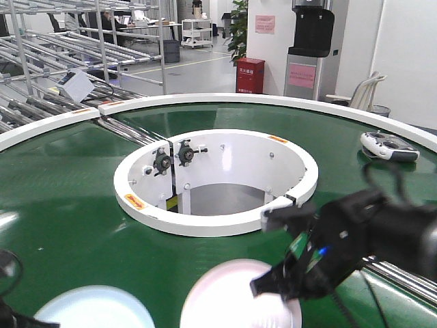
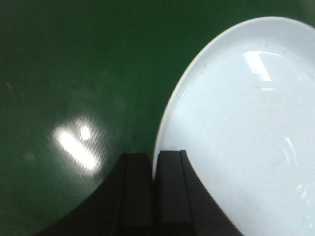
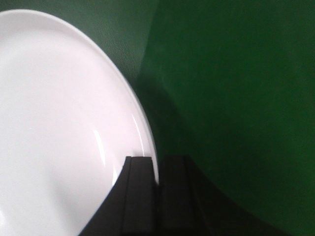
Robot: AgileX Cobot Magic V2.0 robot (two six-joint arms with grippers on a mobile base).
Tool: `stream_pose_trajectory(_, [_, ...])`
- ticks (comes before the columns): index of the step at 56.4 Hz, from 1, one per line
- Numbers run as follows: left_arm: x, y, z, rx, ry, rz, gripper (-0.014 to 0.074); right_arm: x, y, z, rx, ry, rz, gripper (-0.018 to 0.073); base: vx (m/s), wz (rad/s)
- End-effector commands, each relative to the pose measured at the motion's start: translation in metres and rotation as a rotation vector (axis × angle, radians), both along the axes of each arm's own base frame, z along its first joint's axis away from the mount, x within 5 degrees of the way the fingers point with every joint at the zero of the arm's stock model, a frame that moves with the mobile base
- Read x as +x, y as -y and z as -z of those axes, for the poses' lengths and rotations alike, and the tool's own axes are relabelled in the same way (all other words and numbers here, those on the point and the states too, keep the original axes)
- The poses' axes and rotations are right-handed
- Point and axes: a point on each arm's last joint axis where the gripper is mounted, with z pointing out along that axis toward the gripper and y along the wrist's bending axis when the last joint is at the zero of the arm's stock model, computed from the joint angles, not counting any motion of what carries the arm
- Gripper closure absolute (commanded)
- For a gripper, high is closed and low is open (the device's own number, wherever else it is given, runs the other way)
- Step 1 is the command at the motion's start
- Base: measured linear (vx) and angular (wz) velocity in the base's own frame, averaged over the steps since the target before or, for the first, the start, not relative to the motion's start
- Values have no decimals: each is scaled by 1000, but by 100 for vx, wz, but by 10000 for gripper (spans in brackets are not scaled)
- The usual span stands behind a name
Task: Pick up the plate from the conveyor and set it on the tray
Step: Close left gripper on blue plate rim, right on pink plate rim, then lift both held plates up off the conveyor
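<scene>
The pale pink plate (image 1: 225, 297) is held above the conveyor's dark green belt (image 1: 68, 184) at the near edge. In the front view my right gripper (image 1: 272, 283) sits at the plate's right rim. The right wrist view shows the plate (image 3: 59, 113) with its rim pinched between the two black fingers of my right gripper (image 3: 158, 160). A pale blue plate (image 1: 95, 309) lies to the left of the pink one. In the left wrist view my left gripper (image 2: 155, 157) is shut on the rim of the blue plate (image 2: 246, 123). The tray is out of view.
The white-walled central opening (image 1: 218, 219) lies just beyond the plates. A grey handheld controller (image 1: 389, 145) rests on the belt at the far right. Steel rollers (image 1: 130, 130) cross the belt at the back left and near right. Metal racks stand behind.
</scene>
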Motion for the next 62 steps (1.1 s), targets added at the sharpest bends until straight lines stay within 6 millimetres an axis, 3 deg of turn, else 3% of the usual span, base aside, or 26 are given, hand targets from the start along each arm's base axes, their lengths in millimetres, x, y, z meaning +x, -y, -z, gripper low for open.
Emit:
stream_pose_trajectory(1, [-14,0,-43,-14,204,2,603,-21,11,-68,91,216,7,571,0,0])
stream_pose_trajectory(9, [-43,-2,-79,23,376,51,603,-59,29,-111,175,372,28,571,0,0])
stream_pose_trajectory(16, [-63,-4,-98,18,470,49,603,-96,48,-129,208,467,55,571,0,0])
stream_pose_trajectory(25, [-82,-4,-111,-7,530,46,603,-138,70,-128,232,545,92,571,0,0])
stream_pose_trajectory(35, [-97,-2,-121,-71,587,50,603,-179,91,-111,253,609,127,570,0,0])
stream_pose_trajectory(46, [-103,1,-124,-116,599,59,603,-200,106,-95,243,645,182,568,0,0])
stream_pose_trajectory(62, [-102,1,-126,-121,618,53,603,-203,110,-96,226,663,189,568,0,0])
